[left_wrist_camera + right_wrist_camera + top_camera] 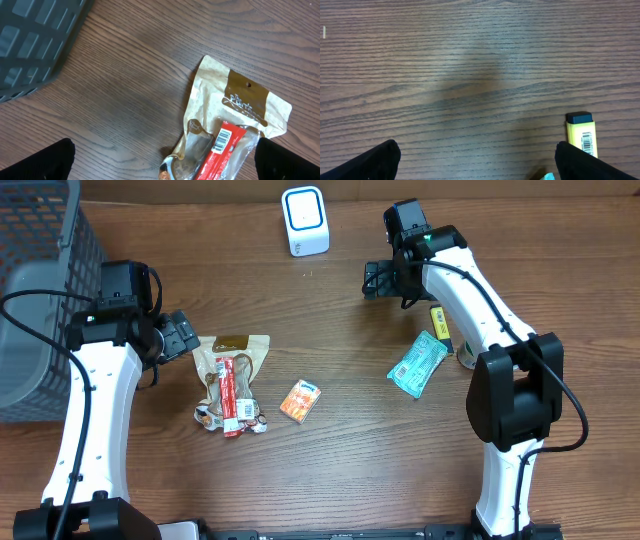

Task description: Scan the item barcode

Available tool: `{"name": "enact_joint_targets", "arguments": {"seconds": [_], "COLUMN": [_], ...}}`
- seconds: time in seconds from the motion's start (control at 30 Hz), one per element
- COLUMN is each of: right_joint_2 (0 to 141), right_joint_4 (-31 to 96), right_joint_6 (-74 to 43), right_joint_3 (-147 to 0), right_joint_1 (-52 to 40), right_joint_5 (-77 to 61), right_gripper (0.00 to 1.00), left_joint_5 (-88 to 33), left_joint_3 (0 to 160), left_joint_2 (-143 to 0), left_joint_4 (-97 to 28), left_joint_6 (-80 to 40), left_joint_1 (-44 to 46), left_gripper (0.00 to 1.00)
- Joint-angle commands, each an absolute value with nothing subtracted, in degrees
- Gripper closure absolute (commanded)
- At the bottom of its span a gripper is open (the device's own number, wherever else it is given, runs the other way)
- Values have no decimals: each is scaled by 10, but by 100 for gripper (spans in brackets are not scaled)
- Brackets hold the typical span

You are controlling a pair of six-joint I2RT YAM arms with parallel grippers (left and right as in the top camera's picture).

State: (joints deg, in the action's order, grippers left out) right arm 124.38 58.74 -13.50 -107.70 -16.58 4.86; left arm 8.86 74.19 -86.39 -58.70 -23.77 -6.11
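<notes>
The likeliest item is the red bar point(222, 152). It lies on the tan pouch point(240, 95), left of centre on the worktop point(330, 470), with its barcode label facing up in the left wrist view. You cannot be sure which item is meant, since the yellow pack point(581, 135) by the right arm shows a barcode too. Your left pincer point(183, 335) hangs just beside the pouch's upper edge, spread wide and empty. The right pincer point(373, 280) is spread and empty as well, over bare wood between the scanner point(305, 220) and the yellow pack. To pick well, bring the left pincer over the bar and line the jaws across its narrow width. Close on the bar alone, clear of the label so you do not cover it, and clear of the pouch beneath so it does not come up too. Then carry the bar to the scanner at the far edge and turn the label toward its face. The orange packet point(300, 401), teal packet point(418, 364) and basket point(40, 300) look to lie off that path.
</notes>
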Motion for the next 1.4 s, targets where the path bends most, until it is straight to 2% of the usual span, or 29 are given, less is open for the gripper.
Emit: {"name": "enact_joint_targets", "arguments": {"seconds": [0.0, 0.87, 1.2, 1.37], "right_joint_2": [1243, 1243, 1243, 1243], "right_joint_4": [585, 585, 520, 562], "right_joint_6": [-137, -137, -138, -137], "right_joint_3": [-1076, -1076, -1076, -1076], "right_joint_1": [-165, -165, -165, -167], "right_joint_5": [48, 48, 44, -166], "right_gripper": [0, 0, 0, 0], "left_joint_5": [94, 94, 94, 94], "left_joint_3": [741, 741, 741, 741], "left_joint_2": [-867, -867, -867, -867], "left_joint_4": [-585, -585, -585, -585], "left_joint_6": [-236, -236, -236, -236], "left_joint_1": [-59, -59, -59, -59], "left_gripper": [0, 0, 0, 0]}}
